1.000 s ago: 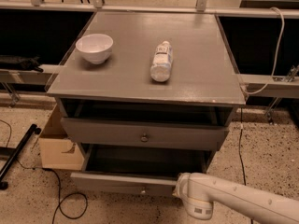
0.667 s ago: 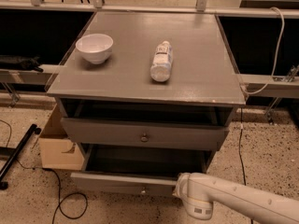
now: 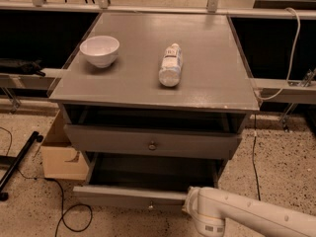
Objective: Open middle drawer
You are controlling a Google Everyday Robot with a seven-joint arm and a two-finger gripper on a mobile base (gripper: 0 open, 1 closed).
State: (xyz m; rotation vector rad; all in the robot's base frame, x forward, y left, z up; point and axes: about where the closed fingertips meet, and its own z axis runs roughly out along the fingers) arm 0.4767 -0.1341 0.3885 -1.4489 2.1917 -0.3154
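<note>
The grey cabinet (image 3: 148, 78) shows two drawer fronts, both pulled out. The upper one (image 3: 108, 141), right under the top, has a round knob (image 3: 152, 145). The lower one is the middle drawer (image 3: 123, 195). It stands furthest out, with its dark inside showing and a small knob (image 3: 150, 206) at the centre. My white arm (image 3: 237, 217) comes in from the bottom right, and its rounded end lies against the right end of the middle drawer's front. My gripper is hidden beyond that end of the arm. The tallest drawer is out of sight below.
A white bowl (image 3: 99, 50) and a plastic bottle (image 3: 171, 65) lying on its side rest on the cabinet top. A cardboard box (image 3: 61, 157) stands on the floor to the left. Cables (image 3: 64, 216) run across the speckled floor. A black stand leg (image 3: 19, 162) is at far left.
</note>
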